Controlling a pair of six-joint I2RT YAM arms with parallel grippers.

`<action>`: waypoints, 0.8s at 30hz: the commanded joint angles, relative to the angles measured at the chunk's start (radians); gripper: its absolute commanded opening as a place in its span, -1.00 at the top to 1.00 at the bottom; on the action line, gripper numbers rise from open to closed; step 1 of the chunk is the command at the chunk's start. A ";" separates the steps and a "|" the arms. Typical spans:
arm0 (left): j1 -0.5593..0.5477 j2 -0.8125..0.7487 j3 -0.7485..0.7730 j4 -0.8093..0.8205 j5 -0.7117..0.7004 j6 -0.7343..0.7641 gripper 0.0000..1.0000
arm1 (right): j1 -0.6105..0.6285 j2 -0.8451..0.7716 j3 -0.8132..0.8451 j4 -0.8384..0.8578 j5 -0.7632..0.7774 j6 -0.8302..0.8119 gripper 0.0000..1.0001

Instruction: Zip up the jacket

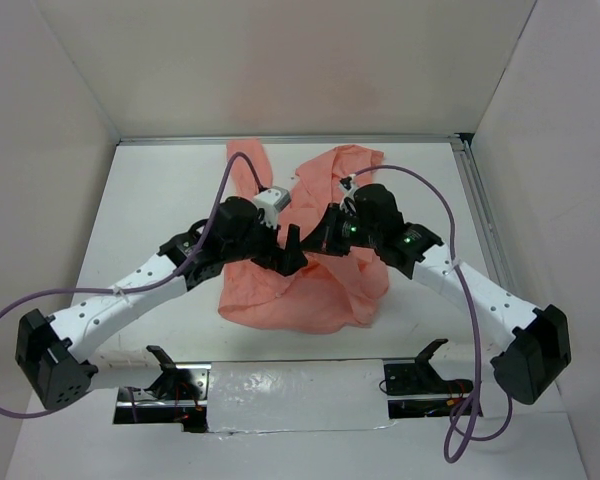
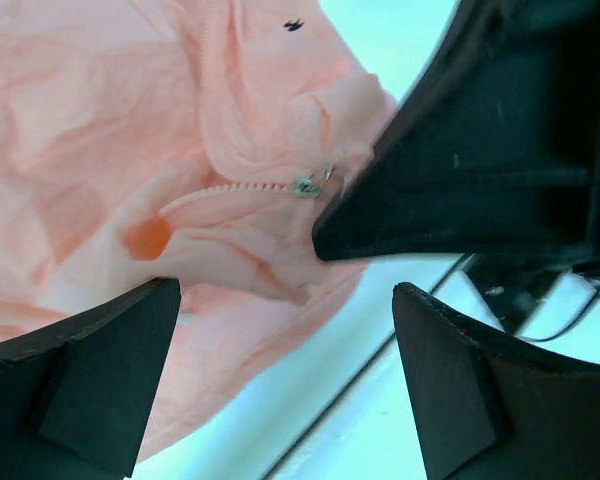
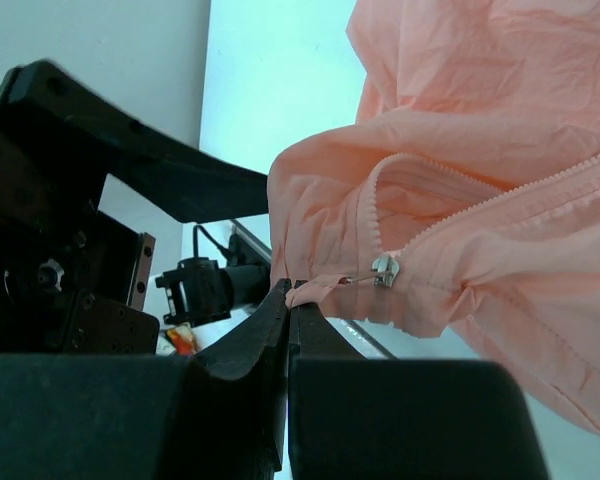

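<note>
The salmon-pink jacket (image 1: pixel 310 290) lies wrinkled in the middle of the white table, and both arms meet over it. My right gripper (image 3: pixel 292 292) is shut, pinching a small pink fabric tab (image 3: pixel 318 289) that hangs from the metal zipper slider (image 3: pixel 384 270). That edge of the jacket (image 3: pixel 500 200) is lifted off the table. My left gripper (image 2: pixel 285 350) stands wide open just beside it, with nothing between its fingers (image 2: pixel 90 380). In the left wrist view the slider (image 2: pixel 305 186) sits where the two parted rows of teeth meet, against the right gripper's black finger (image 2: pixel 460 170).
White walls enclose the table on three sides. A metal rail (image 1: pixel 480 210) runs along the right edge. The arms' mounting plate (image 1: pixel 300 395) spans the near edge. One jacket sleeve (image 1: pixel 248 165) reaches toward the back wall.
</note>
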 commanded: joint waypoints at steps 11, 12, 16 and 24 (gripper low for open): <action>-0.124 -0.180 -0.155 0.306 -0.199 0.548 -0.99 | -0.075 0.051 0.088 0.023 -0.202 0.019 1.00; -0.124 -0.180 -0.160 0.322 -0.187 0.557 -0.98 | -0.075 0.050 0.088 0.023 -0.204 0.022 1.00; -0.124 -0.169 -0.195 0.387 -0.145 0.591 -0.99 | -0.082 0.036 0.083 0.034 -0.208 0.033 1.00; -0.123 -0.087 -0.174 0.450 -0.141 0.651 -0.91 | -0.092 0.019 0.065 0.063 -0.244 0.051 1.00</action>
